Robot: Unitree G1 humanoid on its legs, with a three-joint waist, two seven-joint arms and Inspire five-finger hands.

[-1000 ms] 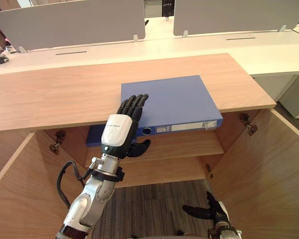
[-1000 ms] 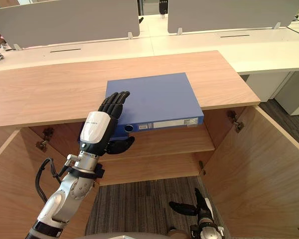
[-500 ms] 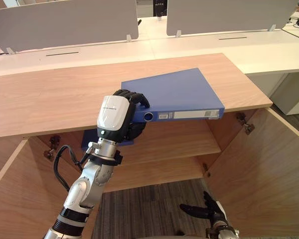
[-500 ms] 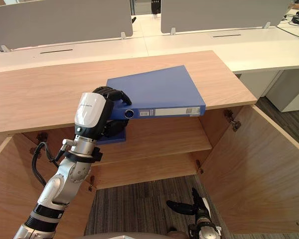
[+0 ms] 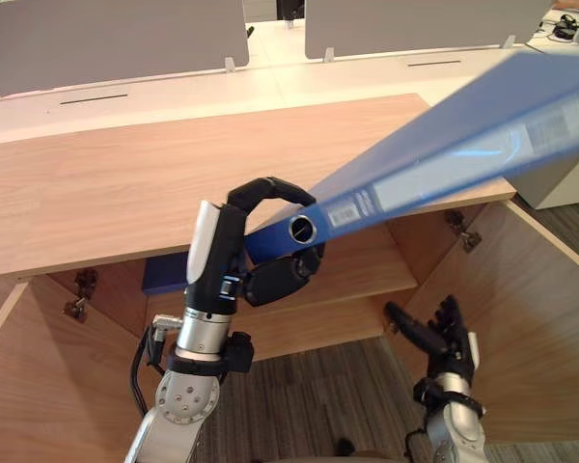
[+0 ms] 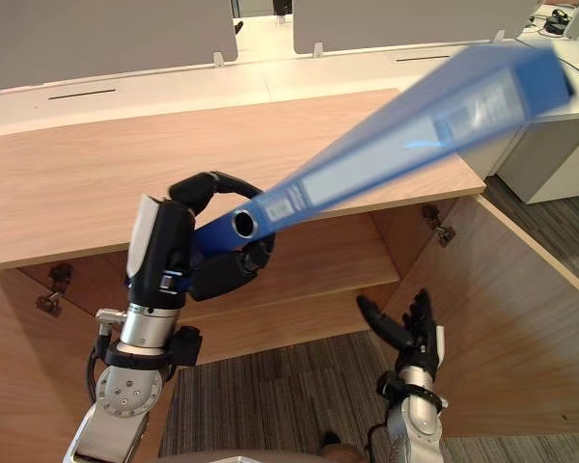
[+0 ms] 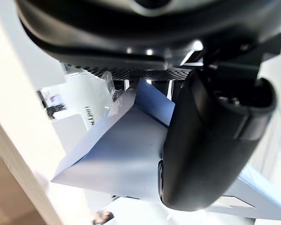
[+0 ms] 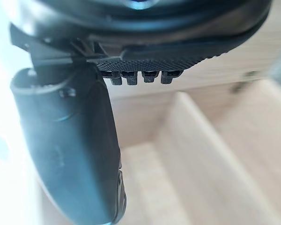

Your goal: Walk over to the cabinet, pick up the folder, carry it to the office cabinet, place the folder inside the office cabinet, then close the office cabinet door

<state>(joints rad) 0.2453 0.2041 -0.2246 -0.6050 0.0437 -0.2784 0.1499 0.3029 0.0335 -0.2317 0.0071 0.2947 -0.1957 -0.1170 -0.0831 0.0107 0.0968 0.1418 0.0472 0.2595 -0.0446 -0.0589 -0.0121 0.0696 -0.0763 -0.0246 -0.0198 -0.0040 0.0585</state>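
Observation:
My left hand (image 5: 220, 253) is shut on the lower end of the blue folder (image 5: 444, 159), fingers over its spine and thumb beneath, near the round finger hole. The folder is off the wooden cabinet top (image 5: 125, 193) and tilts steeply, its far end high at the upper right. In the left wrist view the folder (image 7: 117, 154) runs out past the thumb (image 7: 210, 140). My right hand (image 5: 446, 333) hangs low at the right, open with its fingers spread, in front of the cabinet's inner shelf (image 5: 367, 275).
Both cabinet doors stand open: one at the right (image 5: 545, 318), one at the left (image 5: 19, 386). A second blue item (image 5: 164, 275) lies on the shelf under the top. White desks with grey dividers (image 5: 106, 39) stand behind the cabinet.
The folder has left the cabinet top; its far end swung up and to the right in my left hand. My right hand rose and spread its fingers.

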